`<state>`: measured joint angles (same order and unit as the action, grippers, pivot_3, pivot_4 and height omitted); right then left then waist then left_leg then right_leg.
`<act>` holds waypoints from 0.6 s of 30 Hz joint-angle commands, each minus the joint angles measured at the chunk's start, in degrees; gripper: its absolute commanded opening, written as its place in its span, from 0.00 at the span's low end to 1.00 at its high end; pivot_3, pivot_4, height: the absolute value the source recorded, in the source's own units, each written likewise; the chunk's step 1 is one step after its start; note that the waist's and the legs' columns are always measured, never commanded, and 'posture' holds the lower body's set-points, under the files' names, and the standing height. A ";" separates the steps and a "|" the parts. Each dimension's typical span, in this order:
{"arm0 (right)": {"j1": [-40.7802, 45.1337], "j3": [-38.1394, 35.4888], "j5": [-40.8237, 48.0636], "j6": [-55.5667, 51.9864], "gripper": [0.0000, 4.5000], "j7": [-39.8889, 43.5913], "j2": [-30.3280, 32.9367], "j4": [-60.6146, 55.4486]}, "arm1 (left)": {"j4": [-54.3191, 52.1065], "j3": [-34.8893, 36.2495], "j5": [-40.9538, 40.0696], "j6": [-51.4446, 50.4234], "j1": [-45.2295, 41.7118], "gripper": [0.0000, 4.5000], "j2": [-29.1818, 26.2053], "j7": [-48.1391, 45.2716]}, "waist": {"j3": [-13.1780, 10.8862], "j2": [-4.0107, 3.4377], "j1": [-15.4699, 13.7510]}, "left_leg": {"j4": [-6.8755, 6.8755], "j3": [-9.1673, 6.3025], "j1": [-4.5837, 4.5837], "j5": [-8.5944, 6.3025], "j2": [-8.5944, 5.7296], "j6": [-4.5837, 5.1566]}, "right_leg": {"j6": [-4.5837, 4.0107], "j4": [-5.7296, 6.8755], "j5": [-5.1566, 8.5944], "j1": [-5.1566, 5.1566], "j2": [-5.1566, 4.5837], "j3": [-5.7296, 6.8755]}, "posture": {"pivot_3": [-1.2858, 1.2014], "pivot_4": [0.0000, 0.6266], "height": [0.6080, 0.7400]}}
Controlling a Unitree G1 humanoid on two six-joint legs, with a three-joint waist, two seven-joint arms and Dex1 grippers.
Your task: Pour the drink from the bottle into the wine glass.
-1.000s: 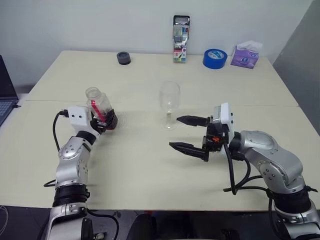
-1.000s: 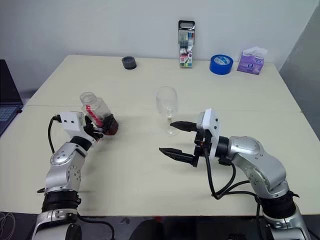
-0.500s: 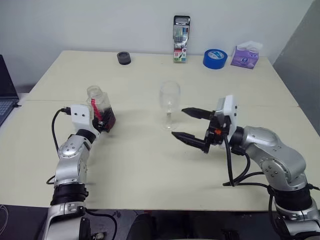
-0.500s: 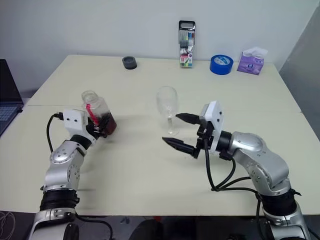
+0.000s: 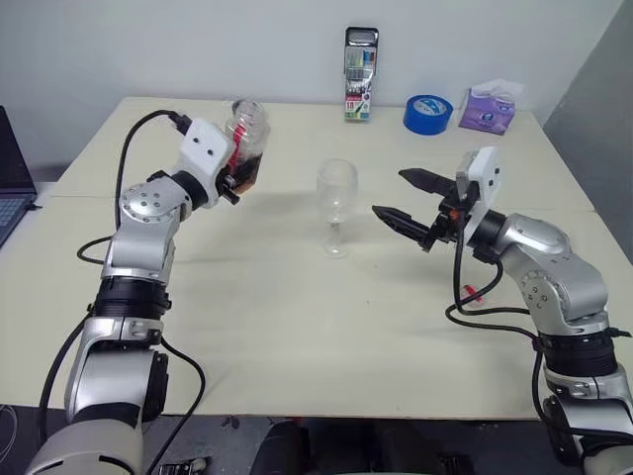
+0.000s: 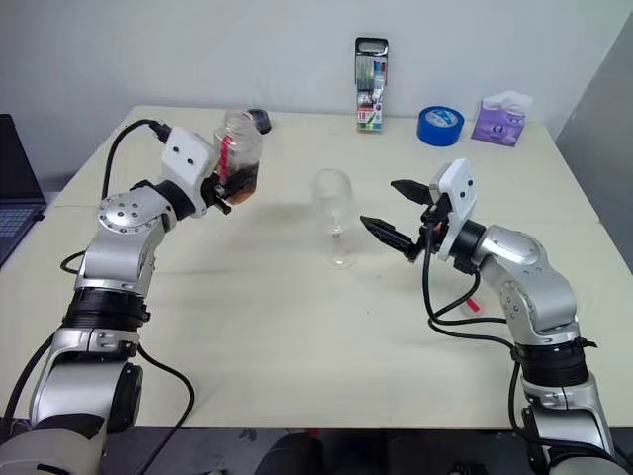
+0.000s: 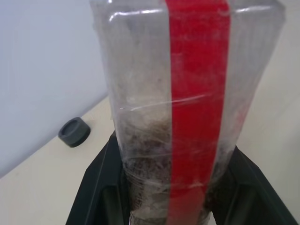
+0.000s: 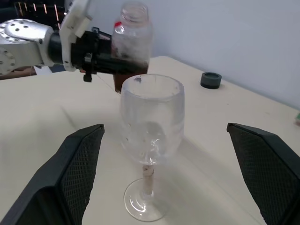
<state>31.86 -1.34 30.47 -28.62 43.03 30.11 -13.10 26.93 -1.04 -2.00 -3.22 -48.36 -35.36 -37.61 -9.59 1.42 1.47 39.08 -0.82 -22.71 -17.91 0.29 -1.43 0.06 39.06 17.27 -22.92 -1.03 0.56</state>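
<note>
The left end effector (image 5: 235,176) is clenched around the lower part of the bottle (image 5: 244,142), holding it raised above the tabletop (image 5: 297,317) and roughly upright, with a slight lean; its black fingers (image 7: 101,183) press against both sides of the clear plastic, as the left wrist view shows close up. The bottle's mouth is uncapped, a red label strip (image 7: 197,103) runs down its side, and the drink (image 6: 244,182) sits as a small dark red-brown pool at the bottom (level with the gripping fingers). The wine glass (image 5: 336,206) stands upright on its round foot near the middle of the tabletop, between the two arms; it looks empty, and nothing touches it. The bottle is held to the robot's left of the glass and apart from it, its base about level with the glass's rim. The right end effector (image 5: 410,198) is released, its two black fingers spread wide and pointing toward the bowl of the glass from the robot's right, near it but short of contact; in the right wrist view the glass stands between the fingers (image 8: 75,173) and beyond their tips. Along the far edge of the tabletop sit a small dark round cap (image 5: 237,107), a case of coloured pens (image 5: 358,61), a roll of blue tape (image 5: 427,114) and a purple tissue pack (image 5: 487,107). A laptop (image 5: 12,188) shows at the left edge.
</note>
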 commanded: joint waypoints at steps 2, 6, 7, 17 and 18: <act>-2.95 -3.40 3.77 -0.52 1.00 2.53 2.07 -6.06 | 2.77 -1.66 2.82 5.60 -5.90 0.37 -2.72 -3.68 | 0.00 0.01 0.03 | 0.05 0.00 -0.25 0.02 0.00 -0.02 | -0.01 0.06 0.00 -0.27 0.00 0.01 | 0.52 0.24 1.00; -5.24 -3.67 3.66 0.23 1.00 1.22 1.12 -7.74 | 8.24 -4.27 5.99 11.01 -10.73 0.37 -3.39 -5.91 | 0.00 0.00 0.01 | 0.06 0.03 -0.26 0.02 -0.02 -0.02 | -0.01 0.05 0.00 -0.27 0.00 -0.02 | 0.52 0.24 1.00; -5.62 -3.42 3.33 0.49 1.00 0.93 0.79 -7.98 | 9.35 -4.69 6.52 12.22 -11.54 0.37 -3.41 -6.39 | 0.00 0.00 0.01 | 0.06 0.03 -0.26 0.02 -0.03 -0.02 | 0.00 0.05 0.00 -0.27 0.00 -0.02 | 0.52 0.24 1.00; -6.92 -1.87 1.33 1.66 1.00 -2.19 -2.38 -9.10 | 17.47 -8.81 11.73 23.91 -18.29 0.37 -2.68 -9.55 | 0.00 0.00 0.08 | 0.08 0.03 -0.26 0.03 -0.05 -0.02 | 0.00 0.07 0.00 -0.28 -0.01 -0.01 | 0.52 0.24 1.00; -6.95 -1.81 1.25 1.73 1.00 -2.34 -2.55 -9.11 | 18.04 -8.98 12.09 24.71 -18.82 0.37 -2.46 -9.63 | 0.00 0.00 0.08 | 0.10 0.03 -0.26 0.03 -0.05 -0.02 | 0.00 0.08 0.00 -0.28 -0.01 -0.01 | 0.52 0.24 1.00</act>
<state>25.08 -2.91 31.99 -28.43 41.06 27.80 -19.95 45.68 -10.01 9.83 19.11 -64.25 -37.71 -47.12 -9.59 1.43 1.55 39.19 -0.79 -22.97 -17.88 0.24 -1.44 0.06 39.13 17.27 -23.20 -1.04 0.55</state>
